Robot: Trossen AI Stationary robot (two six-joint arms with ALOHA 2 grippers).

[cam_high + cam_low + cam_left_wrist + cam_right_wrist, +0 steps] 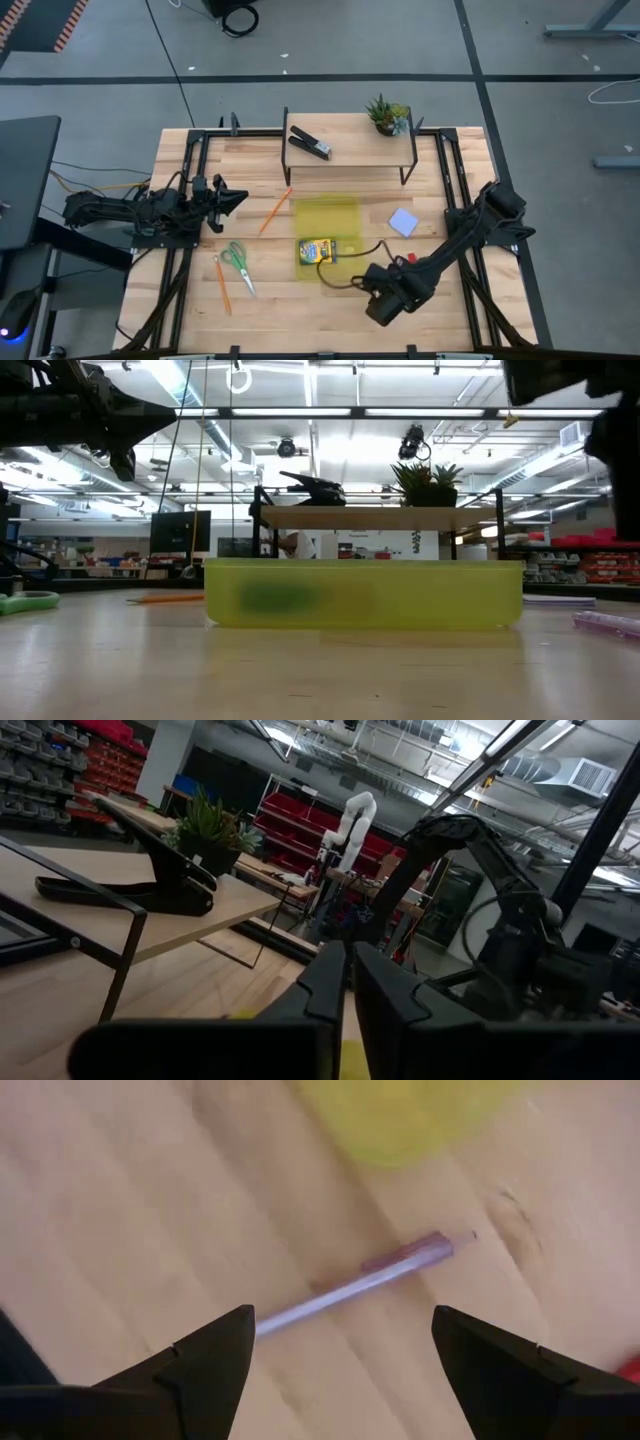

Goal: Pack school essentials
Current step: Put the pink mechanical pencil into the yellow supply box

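Purple pen: slim translucent rod, lying flat on pale wood-grain table beside the translucent yellow rectangular tray. Right gripper is hovering over the pen, its dark angular fingers gaping wide, touching nothing. Yellow-green crayon box is sitting in the tray. Left gripper is waiting at the table's left, fingers pressed together, empty.

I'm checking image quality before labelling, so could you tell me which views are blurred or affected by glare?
Right wrist view: the purple pen and wood are motion-blurred, with the open jaws sharper. Low view: the yellow-green tray up close is soft, and bright ceiling lights leave the stapler and plant dark. Left wrist view: the near jaws are dark and soft. High view: evenly lit.
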